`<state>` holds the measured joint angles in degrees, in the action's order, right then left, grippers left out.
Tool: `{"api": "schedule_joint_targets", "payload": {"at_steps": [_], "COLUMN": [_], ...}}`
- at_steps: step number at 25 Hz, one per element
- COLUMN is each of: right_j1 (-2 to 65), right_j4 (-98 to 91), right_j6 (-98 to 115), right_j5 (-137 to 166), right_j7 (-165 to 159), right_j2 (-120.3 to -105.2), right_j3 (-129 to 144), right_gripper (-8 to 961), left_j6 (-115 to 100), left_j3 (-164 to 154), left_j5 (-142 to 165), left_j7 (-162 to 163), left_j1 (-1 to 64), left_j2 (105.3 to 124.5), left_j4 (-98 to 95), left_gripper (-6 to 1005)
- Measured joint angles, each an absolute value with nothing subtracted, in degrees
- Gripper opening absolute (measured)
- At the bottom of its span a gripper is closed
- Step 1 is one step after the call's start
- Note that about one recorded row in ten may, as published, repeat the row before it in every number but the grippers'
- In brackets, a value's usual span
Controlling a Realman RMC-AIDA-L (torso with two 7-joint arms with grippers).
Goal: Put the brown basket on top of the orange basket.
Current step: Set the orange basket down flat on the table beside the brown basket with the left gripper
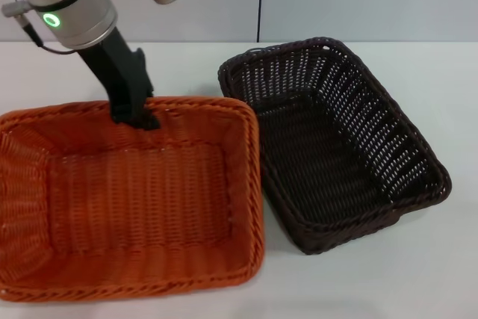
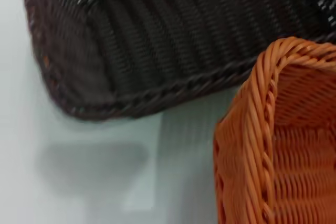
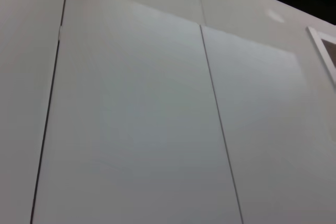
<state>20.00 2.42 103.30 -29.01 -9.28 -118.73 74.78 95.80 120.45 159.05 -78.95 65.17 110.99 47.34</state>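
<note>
we see our left gripper (image 1: 138, 116) down at the far rim of the bright orange woven rectangular basket (image 1: 127, 199). it pinches the rim. the very dark brown woven rectangular basket (image 1: 336, 140) sits on the white table (image 1: 448, 259), just beside the orange one, to the gripper's right, not stacked.

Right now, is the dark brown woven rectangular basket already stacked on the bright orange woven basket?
No. The dark brown woven basket stands on the white table beside the bright orange woven basket, not on it.
</note>
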Motion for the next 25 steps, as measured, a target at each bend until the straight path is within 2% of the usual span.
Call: {"api": "schedule_joint_targets", "payload": {"at_steps": [5,9,11,15,17,18,19,25], "right_j1": [19.9,20.0,20.0,20.2,20.2,20.2,20.2,20.3], "right_j4": [2.9,3.0,3.3,4.4,4.8,4.8,5.0,5.3], "right_j6": [104.1,105.0,105.5,106.4,106.9,106.9,107.0,107.5], "right_j5": [-29.0,-28.7,-28.6,-28.6,-28.7,-28.7,-28.7,-28.9], "right_j7": [-9.3,-9.3,-9.3,-9.4,-9.6,-9.6,-9.8,-10.5], "right_j2": [-118.73,-118.73,-118.74,-118.8,-118.82,-118.82,-118.83,-118.83], "right_j3": [74.6,74.6,74.6,74.6,74.6,74.6,74.6,74.6], "right_gripper": [643,642,642,642,641,641,641,641], "left_j6": [93.7,93.2,90.4,90.4,85.3,85.3,83.6,81.4], "left_j3": [120.8,120.8,120.3,120.3,120.5,120.5,120.8,118.4], "left_j5": [159.7,159.7,159.8,159.8,159.7,159.7,159.5,160.5], "left_j7": [-78.9,-79.0,-80.2,-80.2,-80.8,-80.8,-80.1,-77.8], "left_j1": [64.6,64.6,64.4,64.4,60.8,60.8,59.7,60.3], "left_j2": [109.9,109.89,111.48,111.48,115.11,115.11,116.64,117.53], "left_j4": [44.9,44.3,42.1,42.1,48.6,48.6,51.7,49.8], "left_gripper": [177,177,176,175,174,172,171,202]}}
